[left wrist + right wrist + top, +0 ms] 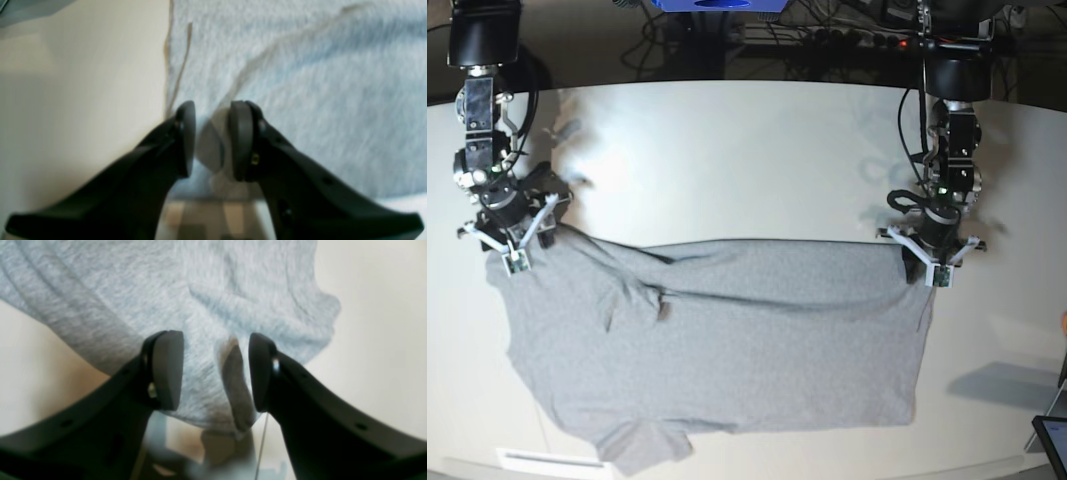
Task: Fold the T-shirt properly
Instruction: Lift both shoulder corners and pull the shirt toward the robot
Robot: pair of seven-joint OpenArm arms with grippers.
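The grey T-shirt (727, 340) lies spread across the white table (727, 150), plain side up, and its far edge runs straight between my two grippers. My left gripper (930, 268) sits on the far corner at the right of the base view. In its wrist view the left gripper (213, 140) is closed to a narrow gap on a fold of the T-shirt (317, 83), and a crease runs toward it. My right gripper (515, 250) holds the far corner at the left. Close up, the right gripper (215, 373) has bunched T-shirt (150, 290) between its pads.
One sleeve (642, 450) reaches close to the table's near edge. A dark flat device (1052, 435) lies at the lower right corner. Cables and equipment (827, 35) run behind the table's far edge. Bare table (83, 83) lies beside the left gripper.
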